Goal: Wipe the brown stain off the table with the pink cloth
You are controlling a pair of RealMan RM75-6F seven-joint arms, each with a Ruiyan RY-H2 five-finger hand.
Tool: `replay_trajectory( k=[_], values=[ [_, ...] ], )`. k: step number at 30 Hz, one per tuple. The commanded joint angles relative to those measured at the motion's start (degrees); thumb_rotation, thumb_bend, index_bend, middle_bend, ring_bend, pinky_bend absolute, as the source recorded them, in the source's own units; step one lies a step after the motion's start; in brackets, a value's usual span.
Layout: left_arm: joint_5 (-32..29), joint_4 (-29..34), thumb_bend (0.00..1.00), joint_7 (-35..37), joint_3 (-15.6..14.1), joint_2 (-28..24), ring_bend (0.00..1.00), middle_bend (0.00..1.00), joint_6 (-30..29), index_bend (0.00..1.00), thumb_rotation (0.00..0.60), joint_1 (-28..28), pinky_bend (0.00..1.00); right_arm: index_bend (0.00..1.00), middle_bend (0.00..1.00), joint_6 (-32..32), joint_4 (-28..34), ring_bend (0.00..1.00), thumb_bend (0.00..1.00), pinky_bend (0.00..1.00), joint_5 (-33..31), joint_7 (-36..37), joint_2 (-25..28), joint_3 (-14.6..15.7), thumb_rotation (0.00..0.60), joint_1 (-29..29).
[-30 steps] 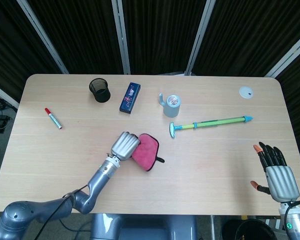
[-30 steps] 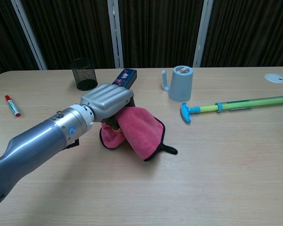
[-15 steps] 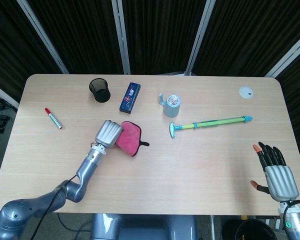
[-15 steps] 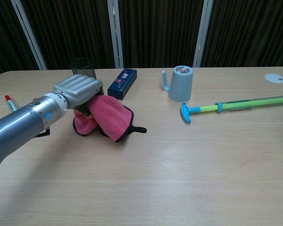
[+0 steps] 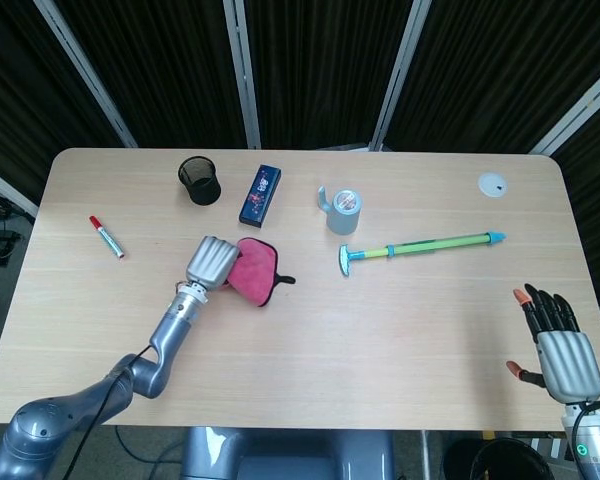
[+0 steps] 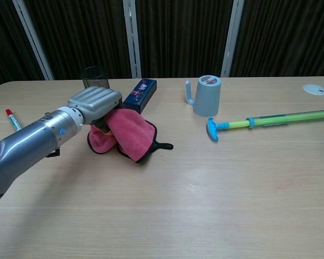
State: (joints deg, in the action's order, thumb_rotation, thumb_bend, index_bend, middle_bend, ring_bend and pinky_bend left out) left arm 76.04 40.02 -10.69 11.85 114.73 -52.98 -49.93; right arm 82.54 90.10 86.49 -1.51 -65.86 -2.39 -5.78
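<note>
left robot hand (image 5: pixel 209 263) nudged pink cloth (image 5: pixel 253 272) right (slightly)

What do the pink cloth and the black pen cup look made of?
Pink cloth: soft, fuzzy fabric, probably microfibre, matte, with dark edging; it folds and drapes under the left hand. Pen cup: apparently black wire mesh, likely metal; the table shows through its wall.

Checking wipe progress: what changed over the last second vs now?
The left robot hand, holding the pink cloth, dragged it across the table from near the middle toward the upper left in the head view, then eased back right a little. The right robot hand barely moved, holding nothing. Mesh cup, blue box, mug, pump and marker stayed put.
</note>
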Motion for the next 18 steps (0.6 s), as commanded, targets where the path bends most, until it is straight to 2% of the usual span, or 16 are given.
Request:
replay_trajectory(
  k=[1, 10, 18],
  values=[
    [1.6, 0.8, 0.42, 0.9, -0.5, 1.8, 0.61, 0.7, -0.3, 0.86, 0.6, -1.4, 0.61, 0.0, 0.0, -0.3, -0.3, 0.0, 0.0, 0.0, -0.7, 0.6, 0.2, -0.2, 0.6, 0.1],
    [8.5, 5.0, 0.41, 4.6, -4.0, 5.4, 0.61, 0.7, -5.3, 0.86, 0.6, -3.3, 0.61, 0.0, 0.0, -0.2, -0.5, 0.0, 0.0, 0.0, -0.4, 0.6, 0.1, 0.0, 0.6, 0.2],
    [7.9, 3.0, 0.41, 2.7, -4.1, 4.1, 0.61, 0.7, -5.4, 0.86, 0.6, -1.9, 0.61, 0.0, 0.0, 0.1, 0.0, 0.0, 0.0, 0.0, 0.5, 0.6, 0.3, 0.1, 0.6, 0.2]
  ],
)
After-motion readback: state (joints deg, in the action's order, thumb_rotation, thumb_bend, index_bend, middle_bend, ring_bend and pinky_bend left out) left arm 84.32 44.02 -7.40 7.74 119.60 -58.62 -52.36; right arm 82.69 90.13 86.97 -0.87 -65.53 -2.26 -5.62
